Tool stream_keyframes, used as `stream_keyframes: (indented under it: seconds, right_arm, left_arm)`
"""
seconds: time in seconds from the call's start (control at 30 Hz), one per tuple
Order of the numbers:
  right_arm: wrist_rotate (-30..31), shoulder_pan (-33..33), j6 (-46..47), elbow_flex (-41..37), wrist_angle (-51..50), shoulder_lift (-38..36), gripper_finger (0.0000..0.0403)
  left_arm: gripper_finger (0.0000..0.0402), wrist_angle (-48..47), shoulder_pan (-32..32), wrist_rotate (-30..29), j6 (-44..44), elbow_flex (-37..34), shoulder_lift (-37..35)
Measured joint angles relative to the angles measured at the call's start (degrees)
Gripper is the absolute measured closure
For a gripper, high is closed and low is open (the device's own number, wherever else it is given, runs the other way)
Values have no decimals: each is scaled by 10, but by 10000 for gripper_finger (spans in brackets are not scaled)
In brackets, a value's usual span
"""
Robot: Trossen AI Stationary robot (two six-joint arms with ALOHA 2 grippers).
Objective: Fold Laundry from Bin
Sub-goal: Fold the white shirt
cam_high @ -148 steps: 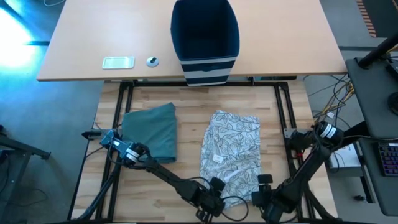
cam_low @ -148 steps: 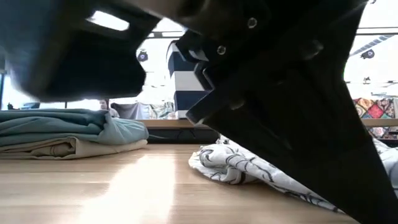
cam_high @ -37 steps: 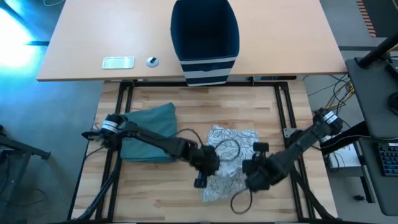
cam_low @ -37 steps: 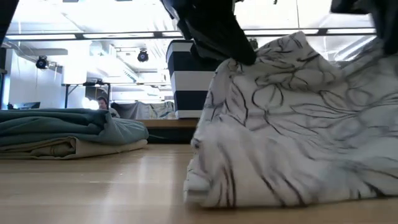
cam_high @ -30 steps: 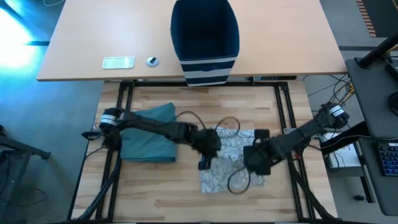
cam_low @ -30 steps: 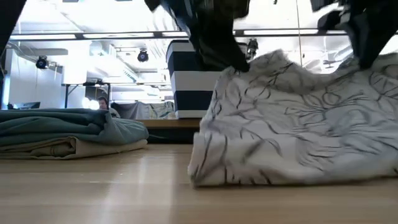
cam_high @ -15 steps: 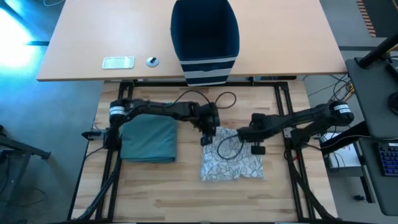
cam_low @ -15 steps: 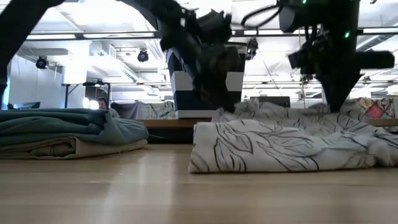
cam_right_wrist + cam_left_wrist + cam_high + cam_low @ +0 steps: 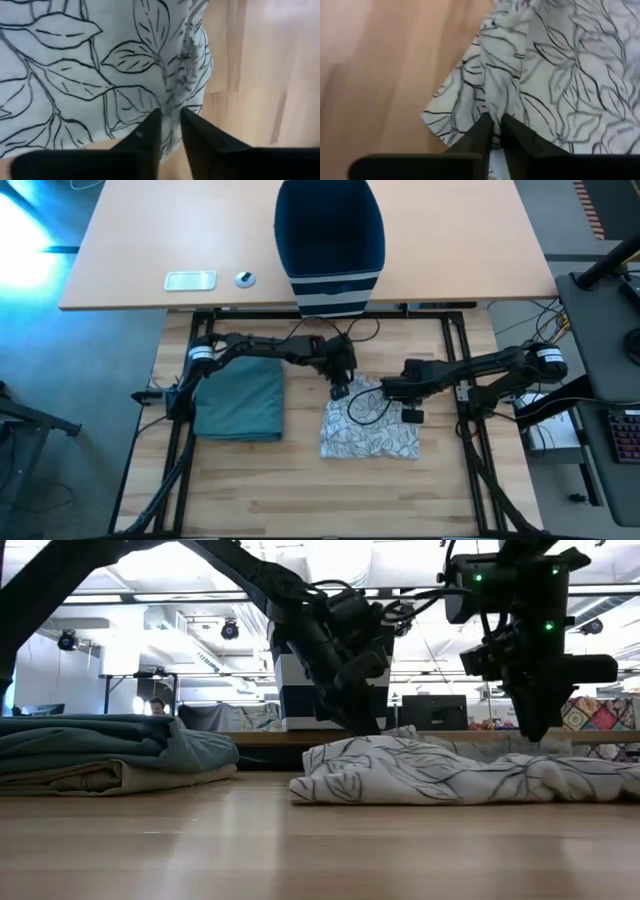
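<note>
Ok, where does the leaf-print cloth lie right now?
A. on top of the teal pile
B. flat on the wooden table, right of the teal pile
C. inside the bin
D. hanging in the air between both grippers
B: the high view shows the leaf-print cloth flat on the wooden table, right of the teal pile and apart from it.

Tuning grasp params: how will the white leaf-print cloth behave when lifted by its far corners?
The leaf-print cloth is probably floppy: it lies wrinkled and folded. It looks thin, so likely light. Pinched ridges at both grippers suggest it bunches and may sag between them.

Overhead view straight down, low view level across tabletop, wrist views close above leaf-print cloth [image 9: 370, 427], seen by all
</note>
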Motion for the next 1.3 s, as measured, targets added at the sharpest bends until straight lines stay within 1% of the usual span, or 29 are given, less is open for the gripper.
stream_keyframes:
  seconds: [0.1, 0.23, 0.37, 0.43, 0.53, 0.6, 0.67, 0.73, 0.77, 0.83, 0.9, 0.93, 0.97, 1.07, 1.2, 1.3]
  right_arm:
    - [4, 0, 9, 3, -6, -4, 296]
    - [4, 0, 22, 32, -28, -12, 249]
    - [3, 0, 63, 66, -11, -26, 227]
    - [-16, 4, 85, 76, 29, -31, 223]
    - [-71, 12, 108, 71, 134, -33, 222]
    - [-92, 21, 123, 55, 193, -33, 226]
    - [-91, 32, 144, 37, 232, -31, 231]
    - [-91, 47, 170, 15, 264, -30, 237]
    - [-91, 58, 186, 5, 280, -30, 239]
    - [-99, 82, 214, -14, 298, -30, 244]
    - [-102, 112, 235, -32, 313, -30, 248]
    - [-103, 125, 244, -40, 322, -27, 249]
    - [-103, 138, 254, -49, 328, -24, 250]
    - [-102, 166, 282, -69, 345, -5, 248]
    - [-102, 190, 302, -86, 361, 26, 242]
    - [-102, 193, 294, -94, 354, 49, 238]
  left_arm:
    - [346, -34, 12, -1, -10, 17, -3]
    - [292, -143, 15, 1, 10, 65, -9]
    - [250, -273, -4, 21, 16, 106, -16]
    - [238, -281, -30, 39, 10, 101, -32]
    - [231, -239, -90, 45, -7, 71, -60]
    - [231, -168, -132, 34, -37, 42, -64]
    - [233, -83, -170, 5, -69, 8, -63]
    - [236, 8, -200, -56, -101, -27, -61]
    - [238, 45, -210, -100, -119, -44, -58]
    - [242, 59, -220, -172, -149, -73, -55]
    - [246, 60, -214, -222, -176, -104, -54]
    - [247, 72, -211, -238, -189, -120, -54]
    - [248, 79, -207, -247, -196, -134, -54]
    - [249, 108, -201, -247, -209, -172, -52]
    - [249, 142, -212, -215, -213, -206, -53]
    - [249, 115, -235, -201, -235, -209, -57]
